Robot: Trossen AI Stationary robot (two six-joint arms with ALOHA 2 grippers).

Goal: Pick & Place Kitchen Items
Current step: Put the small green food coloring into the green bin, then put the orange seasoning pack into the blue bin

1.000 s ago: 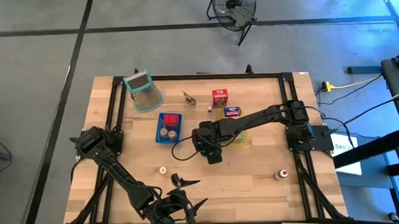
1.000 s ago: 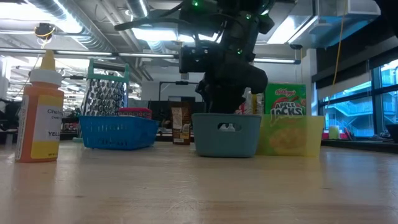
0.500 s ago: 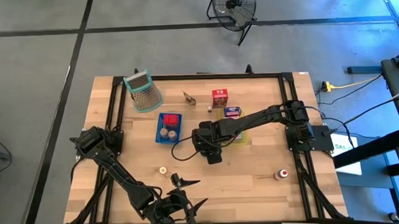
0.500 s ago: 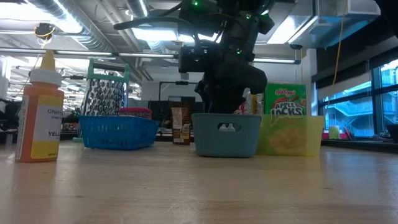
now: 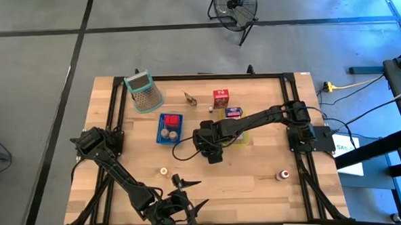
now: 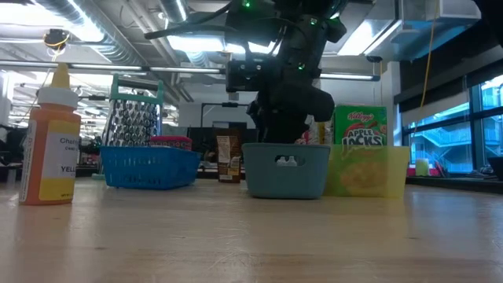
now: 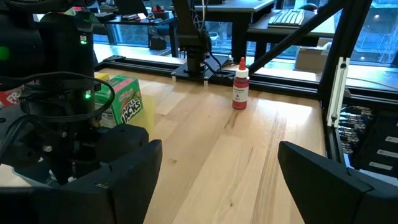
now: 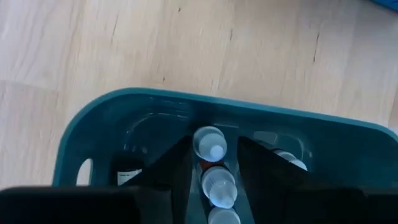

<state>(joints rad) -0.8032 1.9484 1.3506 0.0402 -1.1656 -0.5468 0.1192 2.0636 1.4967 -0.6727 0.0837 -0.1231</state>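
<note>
Right gripper (image 8: 212, 177) reaches down into the grey-blue tray (image 8: 112, 124) near the tabletop's centre, fingers narrowly parted around a row of small white-capped bottles (image 8: 210, 144); grasp not confirmable. Left gripper (image 5: 180, 195) waits open at the near edge.

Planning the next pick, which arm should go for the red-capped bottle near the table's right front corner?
Probably the right. The left gripper hangs open and free at the front edge, while the right gripper is down inside the grey-blue tray. But the red-capped bottle stands clear on open table, close to the right arm's base.
</note>
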